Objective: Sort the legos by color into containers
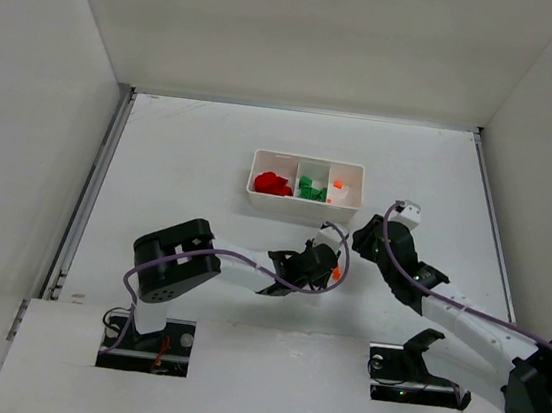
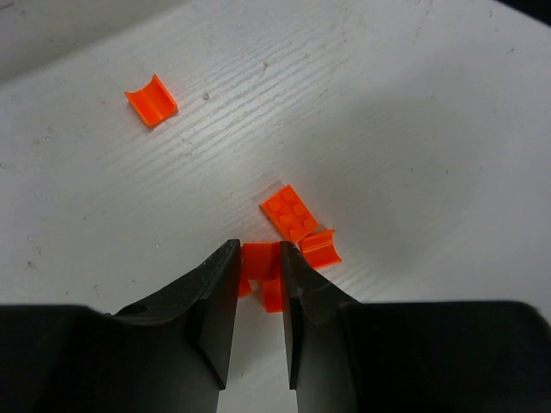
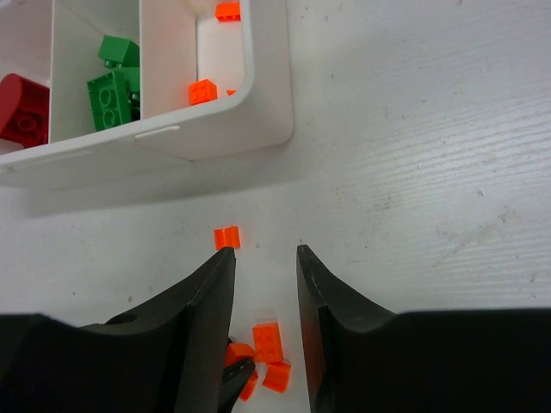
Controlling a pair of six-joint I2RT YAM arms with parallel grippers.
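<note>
The white three-compartment tray (image 1: 307,158) holds red legos (image 1: 273,183) on the left, green legos (image 1: 310,188) in the middle and tiny orange pieces (image 1: 339,186) on the right. In the left wrist view my left gripper (image 2: 259,251) is down on the table, its jaws closing on a small orange piece (image 2: 258,258). Around it lie an orange plate (image 2: 291,212), a curved orange piece (image 2: 319,248) and a farther one (image 2: 151,100). My right gripper (image 3: 263,254) is open and empty above the same orange cluster (image 3: 275,340), just in front of the tray (image 3: 267,103).
The two grippers (image 1: 328,260) (image 1: 363,235) are close together just in front of the tray's right end. White walls enclose the table on the left, back and right. One orange piece (image 3: 227,237) lies alone between the tray and the cluster.
</note>
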